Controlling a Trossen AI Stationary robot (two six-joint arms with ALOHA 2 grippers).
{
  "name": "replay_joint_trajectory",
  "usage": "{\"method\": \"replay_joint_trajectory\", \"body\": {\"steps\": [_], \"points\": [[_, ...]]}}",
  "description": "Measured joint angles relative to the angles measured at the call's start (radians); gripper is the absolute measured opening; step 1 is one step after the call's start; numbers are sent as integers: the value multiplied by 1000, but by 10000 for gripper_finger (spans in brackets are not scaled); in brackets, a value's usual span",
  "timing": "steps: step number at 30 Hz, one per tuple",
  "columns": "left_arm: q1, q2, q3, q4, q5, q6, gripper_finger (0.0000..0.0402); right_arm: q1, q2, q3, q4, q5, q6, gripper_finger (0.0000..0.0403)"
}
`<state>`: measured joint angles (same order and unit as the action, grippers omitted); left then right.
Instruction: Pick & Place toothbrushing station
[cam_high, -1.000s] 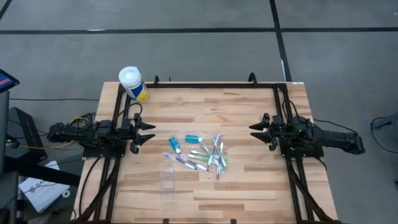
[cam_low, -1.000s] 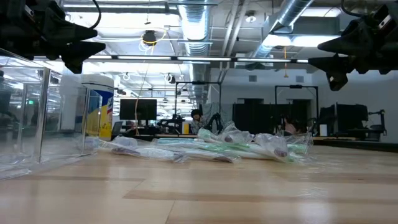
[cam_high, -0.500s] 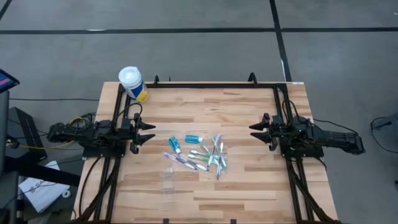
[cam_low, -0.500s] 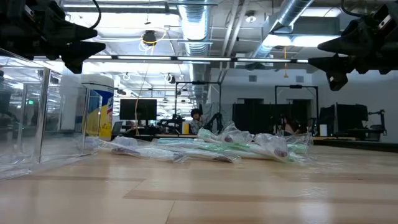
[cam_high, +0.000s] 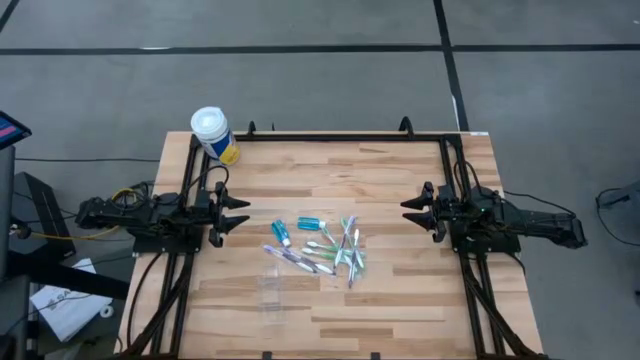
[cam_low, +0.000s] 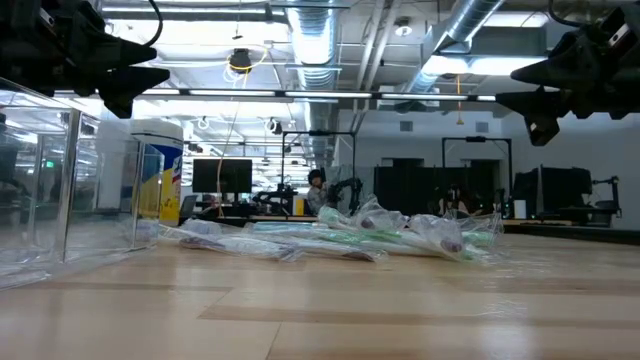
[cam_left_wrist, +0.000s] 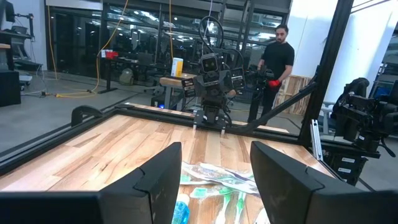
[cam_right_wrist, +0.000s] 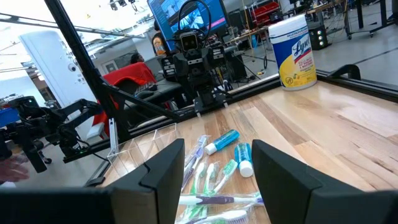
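Several slim toothbrushes (cam_high: 335, 252) and two teal-and-white tubes (cam_high: 298, 228) lie loose in a pile on the middle of the wooden table, partly in clear wrappers. The see-through holder (cam_high: 270, 290) stands nearer the front edge, left of the pile; in the low view it fills the left side (cam_low: 45, 185). My left gripper (cam_high: 243, 213) hovers open at the table's left edge, pointing level toward the pile. My right gripper (cam_high: 406, 210) hovers open at the right edge, facing it. Both wrist views show the pile (cam_left_wrist: 217, 177) (cam_right_wrist: 211, 180) beyond the open fingers.
A white-lidded canister with a yellow label (cam_high: 213, 133) stands at the far left corner. A black frame (cam_high: 330, 137) rims the table. A person (cam_left_wrist: 277, 62) stands in the room beyond the right arm. Bare wood lies all round the pile.
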<state>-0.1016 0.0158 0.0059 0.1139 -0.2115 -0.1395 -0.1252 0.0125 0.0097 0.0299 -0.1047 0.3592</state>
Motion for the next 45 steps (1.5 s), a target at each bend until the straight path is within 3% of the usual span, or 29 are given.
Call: {"method": "replay_joint_trajectory", "body": {"steps": [4, 9, 26, 34, 39, 45], "points": [[0, 0, 0, 0, -2, 12, 188, 0, 0, 0, 0, 0, 0, 177], [0, 0, 0, 1, -44, 157, 187, 0, 0, 0, 0, 0, 0, 177], [0, 0, 0, 20, -51, 161, 186, 0, 0, 0, 0, 0, 0, 177], [0, 0, 0, 108, -50, 159, 186, 0, 0, 0, 25, 0, 0, 177], [0, 0, 0, 241, -33, 62, 186, 0, 0, 0, 132, 5, 0, 177], [0, 0, 0, 327, -18, -94, 186, -1, 0, 0, 360, 87, 49, 177]]}}
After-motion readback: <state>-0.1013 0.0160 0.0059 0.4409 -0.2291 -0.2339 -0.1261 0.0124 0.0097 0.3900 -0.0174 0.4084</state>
